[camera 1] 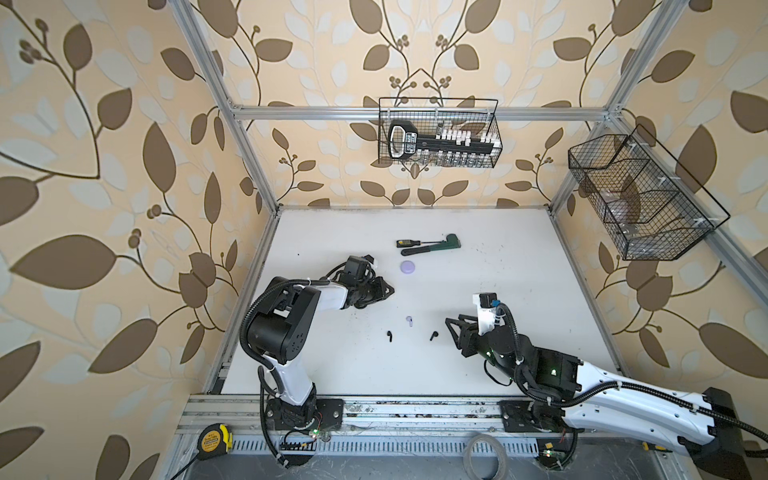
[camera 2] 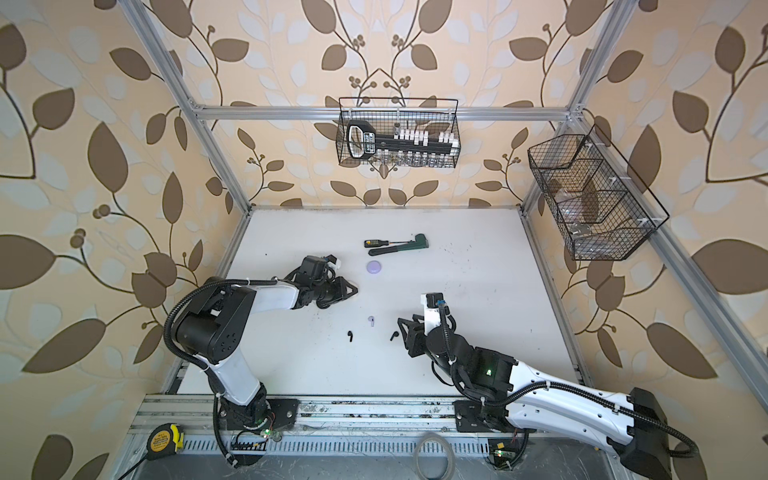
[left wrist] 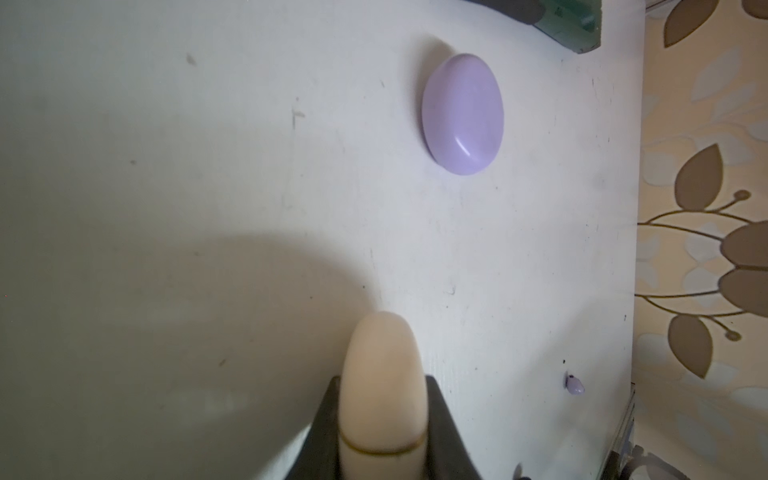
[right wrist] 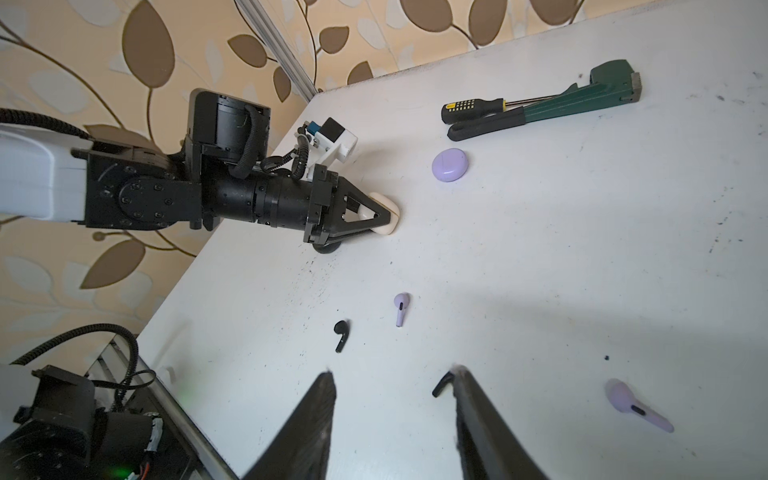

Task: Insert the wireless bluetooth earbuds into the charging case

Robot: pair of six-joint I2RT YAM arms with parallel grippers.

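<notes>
Gripping a cream charging case (left wrist: 380, 365), the left pincer (right wrist: 388, 216) is clenched on it low over the worktop (right wrist: 582, 249), probably steadying it so buds can be fed in. The right pincer (right wrist: 392, 371) stands released with nothing between its jaws. One black earbud (right wrist: 441, 384) lies just beside a fingertip and is likely the next pick. A second black earbud (right wrist: 341, 334) and a lavender earbud (right wrist: 401, 308) lie loose between the two arms, and another lavender earbud (right wrist: 636, 405) rests off to the side. Each is tiny and glossy, with a rounded head and a short stem. A closed lavender case (right wrist: 450, 165) sits near a wrench (right wrist: 582, 95).
</notes>
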